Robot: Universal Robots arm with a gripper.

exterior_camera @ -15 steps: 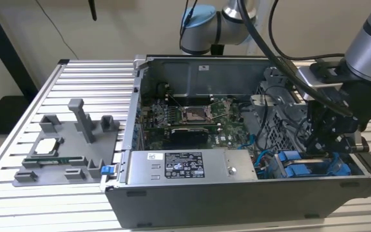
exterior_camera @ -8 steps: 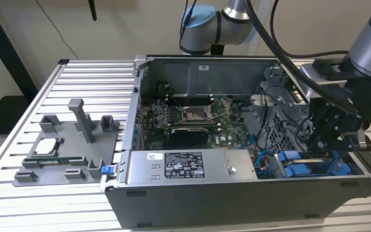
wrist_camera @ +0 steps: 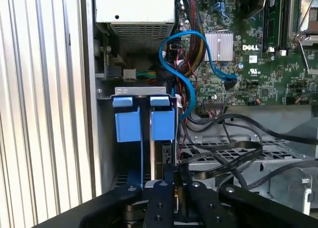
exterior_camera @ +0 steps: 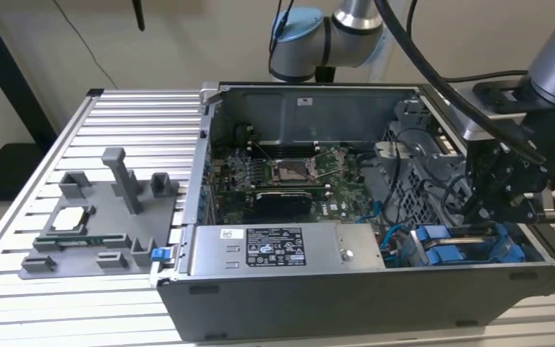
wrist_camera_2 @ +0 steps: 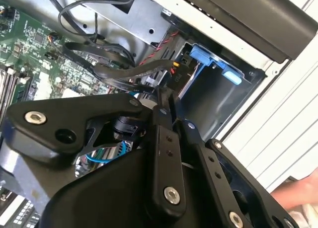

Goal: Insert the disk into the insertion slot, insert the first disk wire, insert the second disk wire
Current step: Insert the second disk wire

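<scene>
Disk (wrist_camera: 164, 124), blue-framed, seated upright on edge in the insertion slot (wrist_camera: 107, 138). Slot: grey sheet-metal bay at case corner, beside power supply.

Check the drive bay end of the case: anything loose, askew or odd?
One thing: the blue cable loops free over the board, but its connector is plugged in. The disk sits squarely in the slot, blue tabs level. The gripper is down at the black wires beside it. No damage visible.
</scene>
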